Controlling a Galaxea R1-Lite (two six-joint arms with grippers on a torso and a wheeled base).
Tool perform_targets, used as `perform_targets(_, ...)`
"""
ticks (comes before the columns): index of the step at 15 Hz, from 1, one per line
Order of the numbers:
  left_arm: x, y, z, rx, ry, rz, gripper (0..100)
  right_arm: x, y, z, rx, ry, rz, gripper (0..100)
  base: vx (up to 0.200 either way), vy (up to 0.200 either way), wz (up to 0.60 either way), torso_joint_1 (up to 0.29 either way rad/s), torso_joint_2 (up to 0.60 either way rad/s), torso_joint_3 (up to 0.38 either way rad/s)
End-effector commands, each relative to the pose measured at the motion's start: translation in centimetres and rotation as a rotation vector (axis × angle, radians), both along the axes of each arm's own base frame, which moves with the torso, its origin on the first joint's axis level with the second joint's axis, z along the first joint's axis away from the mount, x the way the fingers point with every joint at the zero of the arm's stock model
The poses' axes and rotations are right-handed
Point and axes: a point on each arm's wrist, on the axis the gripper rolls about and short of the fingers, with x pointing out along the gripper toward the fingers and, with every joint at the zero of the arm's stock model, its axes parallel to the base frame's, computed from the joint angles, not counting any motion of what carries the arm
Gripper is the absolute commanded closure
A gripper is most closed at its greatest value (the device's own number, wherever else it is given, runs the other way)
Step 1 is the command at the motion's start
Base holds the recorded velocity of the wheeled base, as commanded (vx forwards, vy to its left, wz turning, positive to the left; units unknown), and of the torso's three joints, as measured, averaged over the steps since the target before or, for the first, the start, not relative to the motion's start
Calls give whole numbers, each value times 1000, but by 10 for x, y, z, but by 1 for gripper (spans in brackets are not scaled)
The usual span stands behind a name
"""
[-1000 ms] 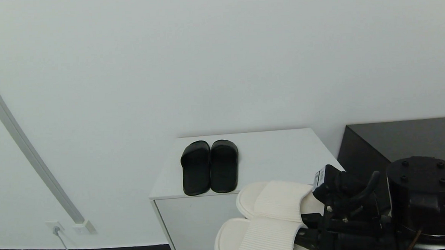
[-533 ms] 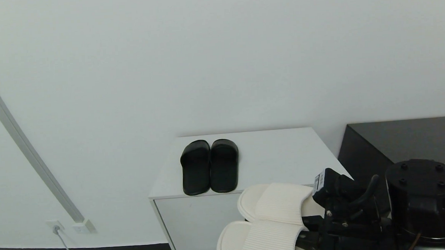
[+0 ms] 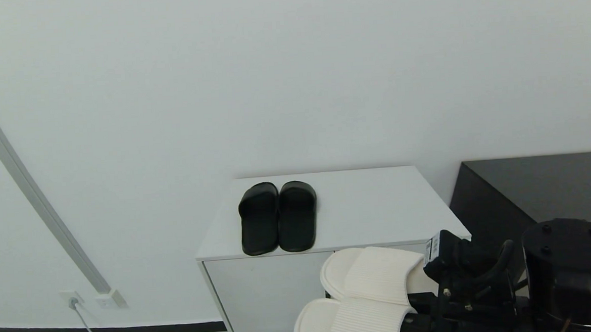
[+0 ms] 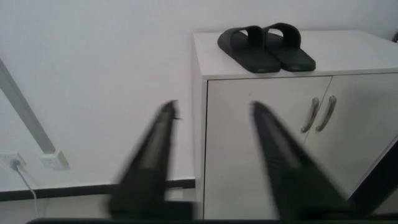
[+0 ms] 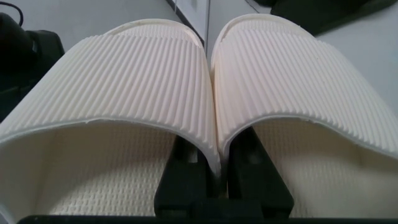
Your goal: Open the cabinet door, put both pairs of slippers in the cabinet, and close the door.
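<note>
The cream ribbed slippers (image 3: pixel 368 294) hang side by side before the white cabinet (image 3: pixel 378 207), long axes parallel, toes pointing left and away from the robot. The right gripper (image 5: pixel 216 177) pinches their touching inner walls. The black slippers (image 3: pixel 278 217) lie on the cabinet top, toes toward the wall. The left gripper (image 4: pixel 211 109) is spread, facing the closed cabinet doors (image 4: pixel 261 143)

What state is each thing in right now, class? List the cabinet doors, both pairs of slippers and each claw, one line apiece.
cabinet doors: both shut.
black slippers: lying side by side on the cabinet top, not held.
white slippers: held side by side in front of the cabinet.
right claw: shut on the white slippers' inner edges.
left claw: open, empty.
</note>
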Motion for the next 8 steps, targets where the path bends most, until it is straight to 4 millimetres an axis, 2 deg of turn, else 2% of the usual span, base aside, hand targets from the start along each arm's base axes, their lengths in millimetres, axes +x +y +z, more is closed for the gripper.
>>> perform_targets(1,0,0,0,0,-1,1,0,0,0,-1,-2,3,1,100,0,0,0,-154,354,203)
perform_targets(8,0,0,0,0,-1,1,0,1,2,-5,-19,10,0,100,0,0,0,-174,403,226)
